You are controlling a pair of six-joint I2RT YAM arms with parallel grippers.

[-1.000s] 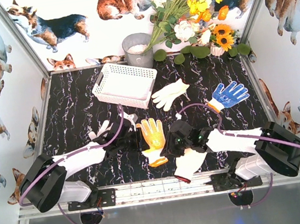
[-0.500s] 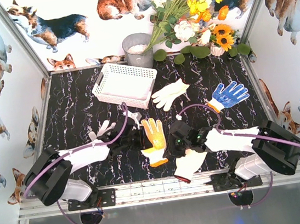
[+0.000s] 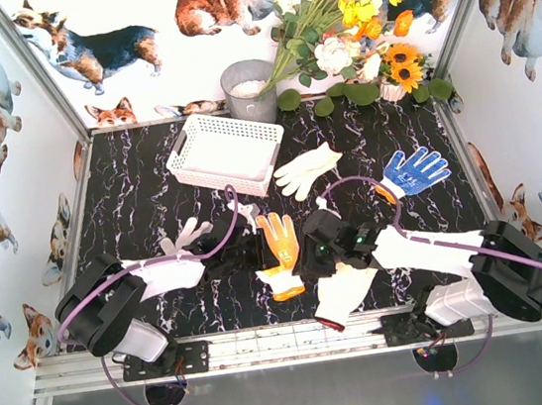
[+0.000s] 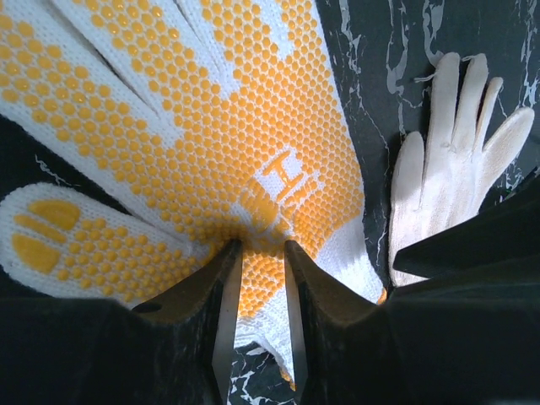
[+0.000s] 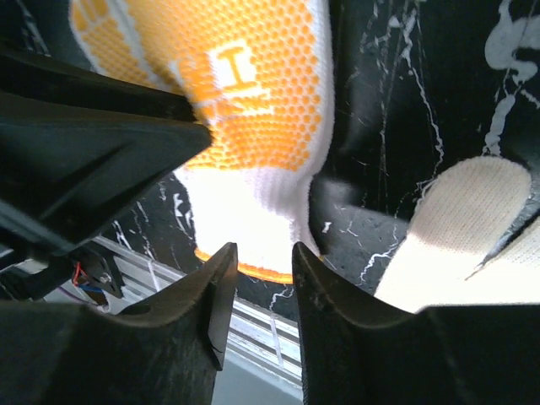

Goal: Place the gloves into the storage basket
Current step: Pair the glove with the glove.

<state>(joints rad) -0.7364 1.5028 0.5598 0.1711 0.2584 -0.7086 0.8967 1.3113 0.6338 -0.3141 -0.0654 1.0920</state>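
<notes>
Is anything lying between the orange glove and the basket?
Mostly bare table. Between the orange-palmed glove and the storage basket are the left arm's purple cable and a small white piece I can't identify; nothing tall.

The storage basket [image 3: 227,148] is set rear left on the surface [image 3: 132,211], the bucket [image 3: 248,89] behind it, the rear glove [image 3: 309,170] to its right, the centre glove [image 3: 279,251] nearer.

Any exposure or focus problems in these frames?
Top external: evenly lit and sharp. Left wrist: orange-palmed glove crisp, the fingers dark and nearly featureless. Right wrist: glove cuff blown out to white, its fingers almost silhouetted.
</notes>
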